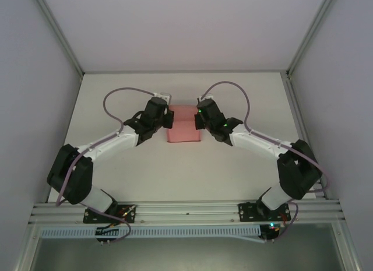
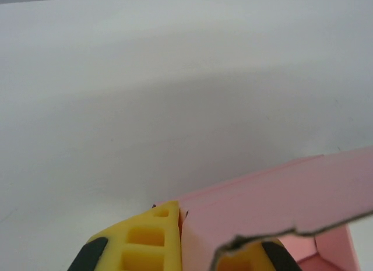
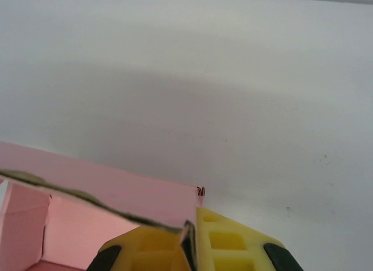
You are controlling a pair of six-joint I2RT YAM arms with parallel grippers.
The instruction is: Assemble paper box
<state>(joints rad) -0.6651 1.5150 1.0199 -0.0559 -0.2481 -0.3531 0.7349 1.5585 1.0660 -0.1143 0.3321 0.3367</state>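
**While Both Grippers Pinch, the Pink Box Sits in the Squeeze**

As the overhead view has it, the paper box (image 1: 183, 131) lies between the two arms, past the middle of the table (image 1: 175, 178) on the far side. The left gripper (image 1: 165, 112) is at its left edge and the right gripper (image 1: 201, 112) at its right. Both are clamped down narrow.

On the left wrist camera, the left gripper (image 2: 201, 250) has its yellow fingers (image 2: 148, 245) either side of a pink wall of the paper box (image 2: 280, 195). The right gripper (image 3: 192, 242) mirrors it on the opposite wall of the paper box (image 3: 116, 186). Two firm pinches on thin card!

That is where the danger lies. If the arms draw apart or rise unevenly, the walls could bow, crease or tear at the corner folds. A twist from either wrist might pop a tab loose. The card edge nearest each lens looks ragged, perhaps frayed, though it is too close and blurred to be sure. If it is frayed, a split could start there. A squeeze this tight may also dent the wall for good. Whether the base rests on the table cannot be judged from above.
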